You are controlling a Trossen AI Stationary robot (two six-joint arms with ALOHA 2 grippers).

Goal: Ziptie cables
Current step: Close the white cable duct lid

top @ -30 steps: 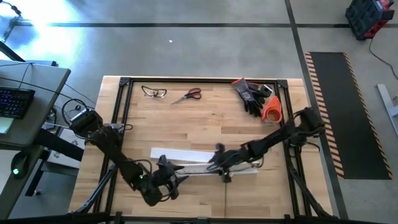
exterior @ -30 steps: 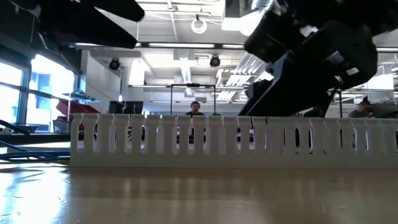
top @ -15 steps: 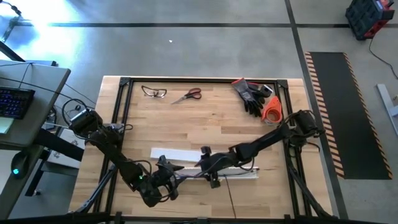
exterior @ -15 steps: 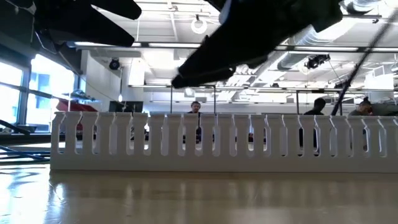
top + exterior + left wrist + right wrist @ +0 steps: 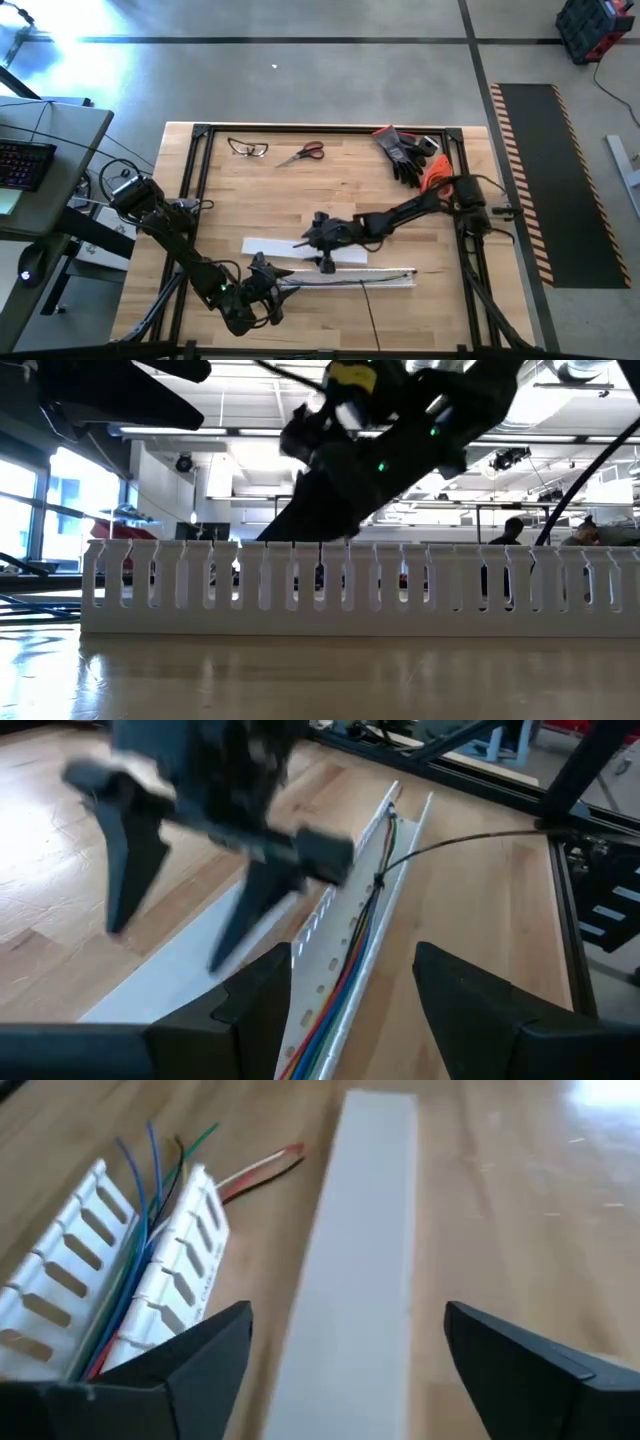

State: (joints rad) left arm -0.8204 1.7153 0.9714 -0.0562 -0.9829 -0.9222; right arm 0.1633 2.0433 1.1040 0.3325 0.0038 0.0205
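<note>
Cables [image 5: 355,945] lie in our slotted channel [image 5: 160,1250]; right gripper [image 5: 318,243] spread wide, empty, over the flat cover [image 5: 365,1260]; left gripper [image 5: 345,1010] half-open, empty.

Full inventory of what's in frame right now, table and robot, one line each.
cables: one bundle, blue, green, red and dark, lying inside the slotted channel
slotted channel: one, white, near edge of the table
flat cover strip: one, white, beside the channel, farther in
safety glasses: one pair, clear, far left of the table
scissors: one pair, red handles, next to the glasses
gloves: dark with orange trim, far right corner
tape roll: one, orange, by the gloves
table: one, light wood, black frame
left gripper: fingers apart at the channel's left end
right gripper: fingers wide open above the cover strip, holding nothing
</note>
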